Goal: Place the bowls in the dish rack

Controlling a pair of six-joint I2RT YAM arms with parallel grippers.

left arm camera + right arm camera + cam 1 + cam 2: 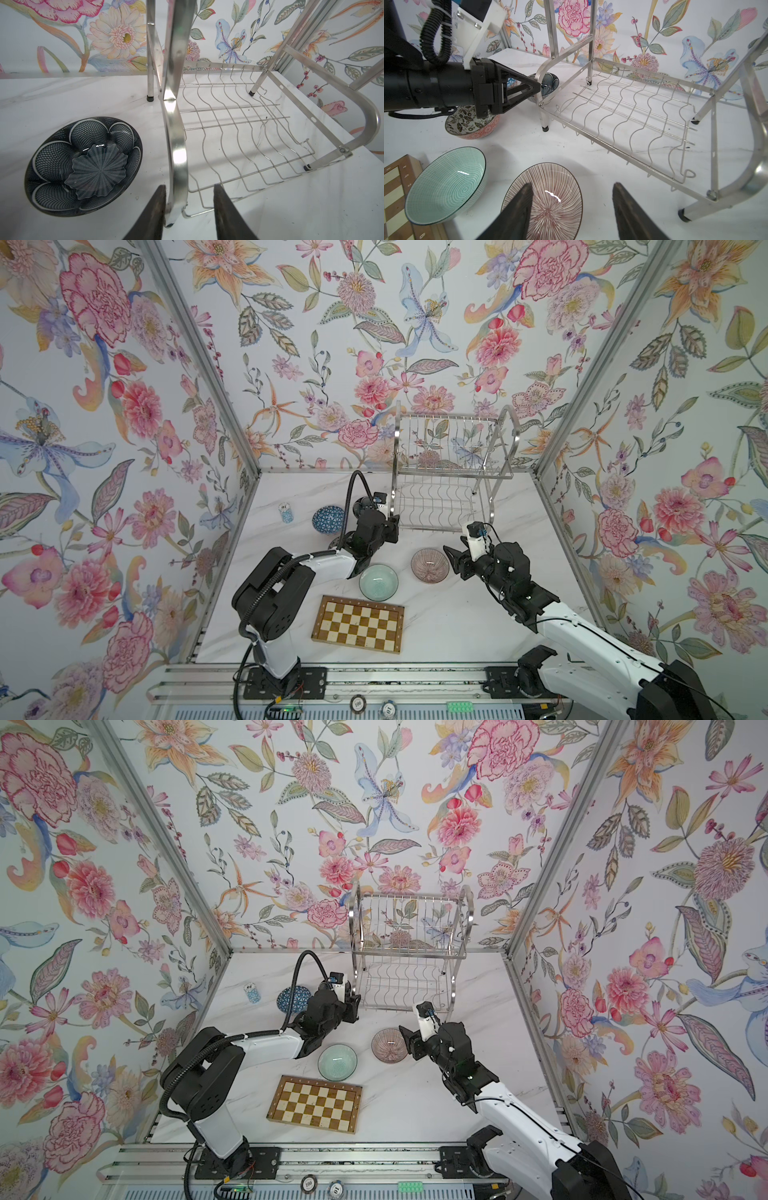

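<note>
My left claw [189, 186] stands open astride the side frame of the dish rack [176, 145] (not clamped). My right claw [573, 184] hangs open and empty at the three-o'clock rim of the pink bowl [554, 182], which sits at the rack's six o'clock. Nothing is racked yet, so next I'd pinch that rim.

Both top views look steeply down from high at the front over the whole white marble tabletop [457, 626] (nearly identical framing). Each wrist camera sits close behind its tool, left tool [190, 187] and right tool [573, 185], both facing the lower tier of the shiny steel wire dish rack [239, 135].
</note>
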